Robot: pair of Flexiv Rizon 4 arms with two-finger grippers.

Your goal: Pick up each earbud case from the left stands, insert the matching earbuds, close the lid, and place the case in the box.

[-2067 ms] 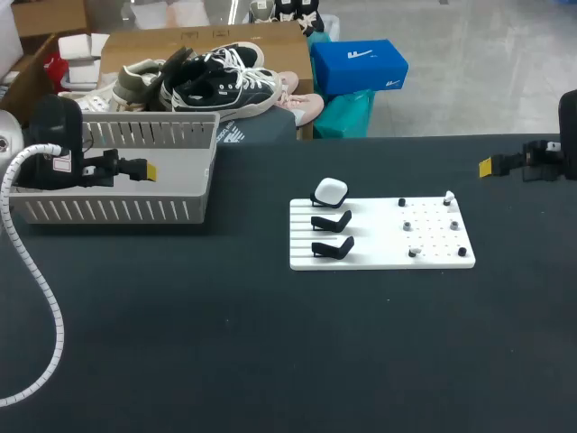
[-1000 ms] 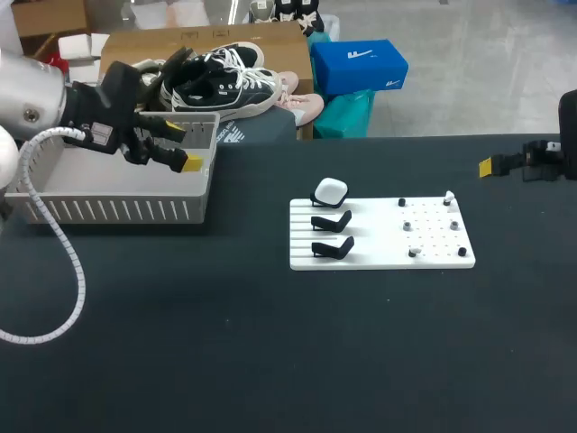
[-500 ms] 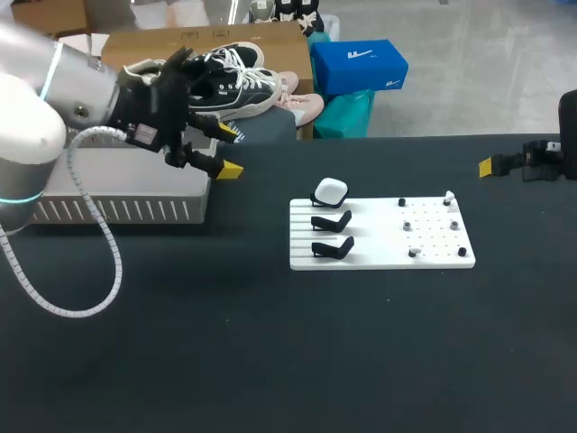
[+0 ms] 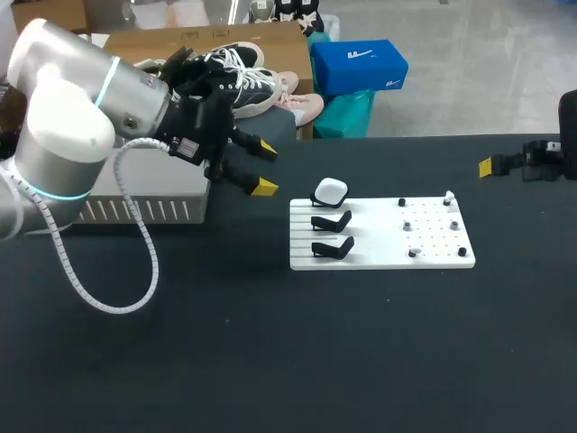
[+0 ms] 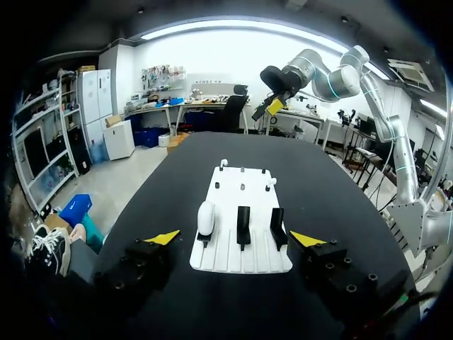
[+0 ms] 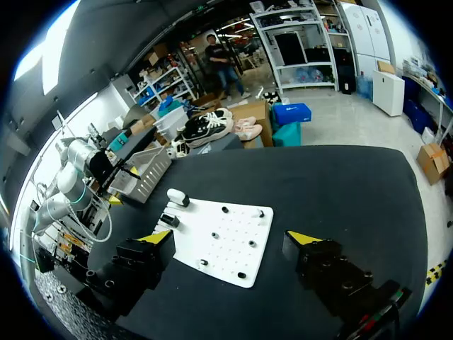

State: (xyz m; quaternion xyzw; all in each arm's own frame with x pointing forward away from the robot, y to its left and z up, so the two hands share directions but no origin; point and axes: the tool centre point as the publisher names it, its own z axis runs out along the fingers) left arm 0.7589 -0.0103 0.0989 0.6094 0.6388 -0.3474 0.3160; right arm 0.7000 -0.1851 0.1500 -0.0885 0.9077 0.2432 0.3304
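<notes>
Earbud case (image 5: 206,217) sits ahead of your left jaws, off-centre toward one finger.
Left jaws apart and nearer; right jaws apart, well away.

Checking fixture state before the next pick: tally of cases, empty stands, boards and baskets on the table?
Case: 1
Empty stands: 2
Board: 1
Basket: 1
Total: 5
</notes>
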